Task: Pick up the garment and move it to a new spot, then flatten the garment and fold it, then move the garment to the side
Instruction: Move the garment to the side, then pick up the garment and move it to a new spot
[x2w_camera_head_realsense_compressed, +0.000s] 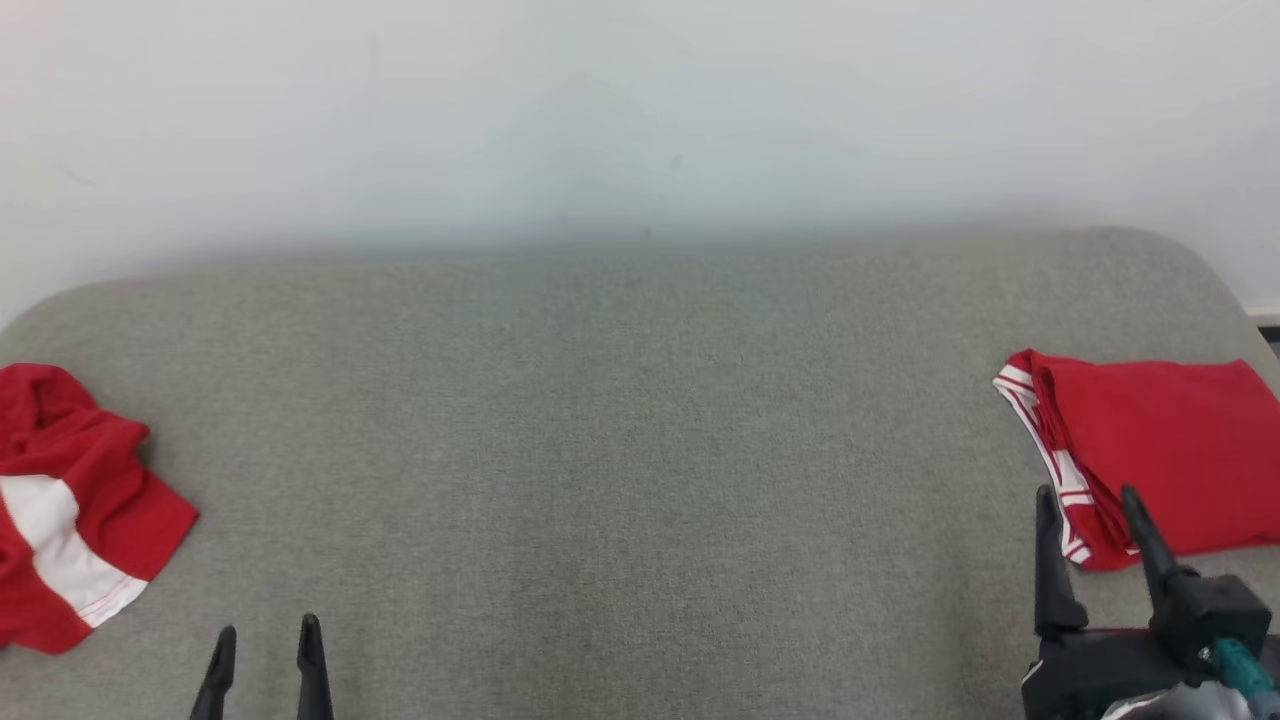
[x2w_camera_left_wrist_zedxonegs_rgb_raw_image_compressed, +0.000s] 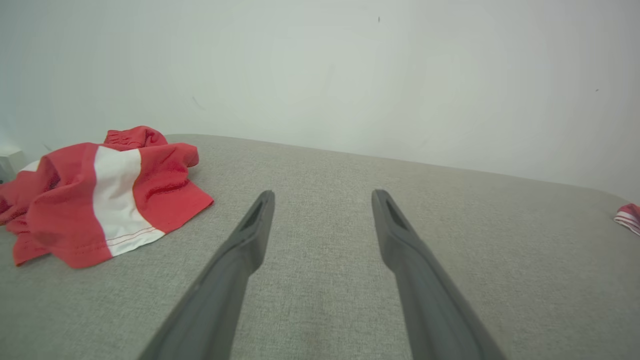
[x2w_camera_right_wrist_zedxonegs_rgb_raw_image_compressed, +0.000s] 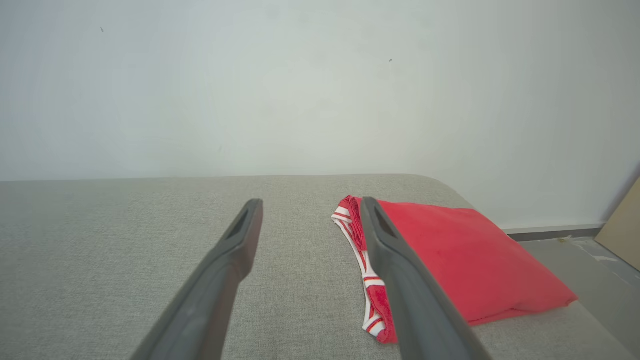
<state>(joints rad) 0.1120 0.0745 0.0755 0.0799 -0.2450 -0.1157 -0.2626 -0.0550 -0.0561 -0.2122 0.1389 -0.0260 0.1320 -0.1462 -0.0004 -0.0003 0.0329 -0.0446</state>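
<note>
A crumpled red garment with a white stripe (x2w_camera_head_realsense_compressed: 70, 510) (x2w_camera_left_wrist_zedxonegs_rgb_raw_image_compressed: 100, 200) lies at the left edge of the grey cushioned surface (x2w_camera_head_realsense_compressed: 620, 450). A second red garment (x2w_camera_head_realsense_compressed: 1160, 450) (x2w_camera_right_wrist_zedxonegs_rgb_raw_image_compressed: 450, 255), folded flat with a red-and-white striped band along its left edge, rests at the right edge. My left gripper (x2w_camera_head_realsense_compressed: 265, 645) (x2w_camera_left_wrist_zedxonegs_rgb_raw_image_compressed: 322, 200) is open and empty, low in the head view, to the right of the crumpled garment. My right gripper (x2w_camera_head_realsense_compressed: 1090, 505) (x2w_camera_right_wrist_zedxonegs_rgb_raw_image_compressed: 310, 207) is open and empty, its right finger just in front of the folded garment's striped edge.
A plain white wall (x2w_camera_head_realsense_compressed: 640, 110) rises behind the cushion. In the right wrist view, grey floor (x2w_camera_right_wrist_zedxonegs_rgb_raw_image_compressed: 590, 260) and a brown board corner (x2w_camera_right_wrist_zedxonegs_rgb_raw_image_compressed: 625, 225) lie beyond the cushion's right end.
</note>
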